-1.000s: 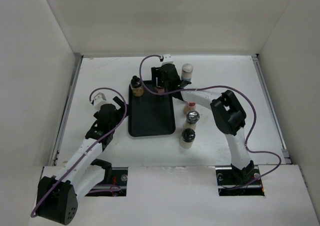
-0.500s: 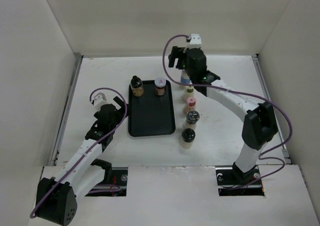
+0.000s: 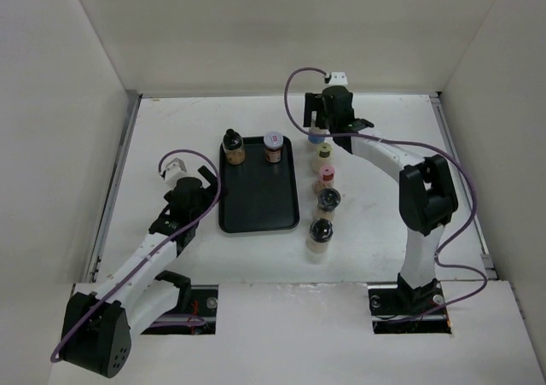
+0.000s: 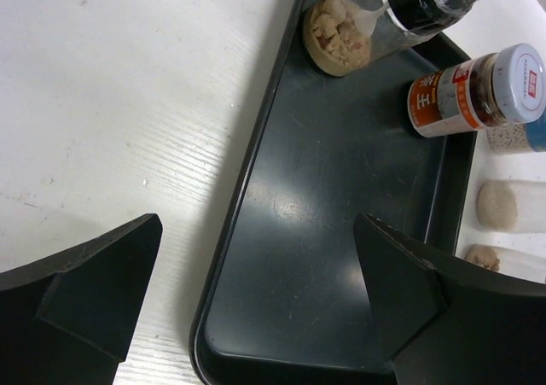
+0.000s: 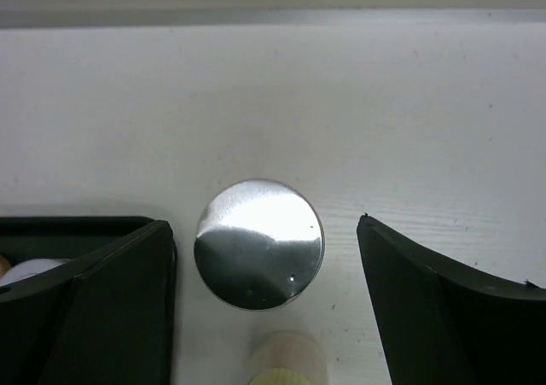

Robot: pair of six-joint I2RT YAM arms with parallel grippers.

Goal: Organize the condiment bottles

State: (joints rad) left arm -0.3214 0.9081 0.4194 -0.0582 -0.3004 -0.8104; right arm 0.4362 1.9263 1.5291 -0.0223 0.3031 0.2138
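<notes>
Two condiment bottles stand at the far end of the black tray: a black-capped one and a red-labelled jar with a pale cap. Several more stand in a column right of the tray: a silver-capped one, a yellow-capped one, a pink-capped one, a dark shiny-capped one and a black-capped one. My right gripper is open right above the silver cap, fingers on either side and not touching it. My left gripper is open and empty over the tray's near left edge.
White walls close the table on the left, back and right. In the left wrist view the black-capped bottle and the red-labelled jar stand on the tray, with the column's bottles beyond its right rim.
My right gripper has left the red-labelled jar on the tray and moved right, and is now above the silver-capped bottle at the back of the column. The left arm has hardly moved.
</notes>
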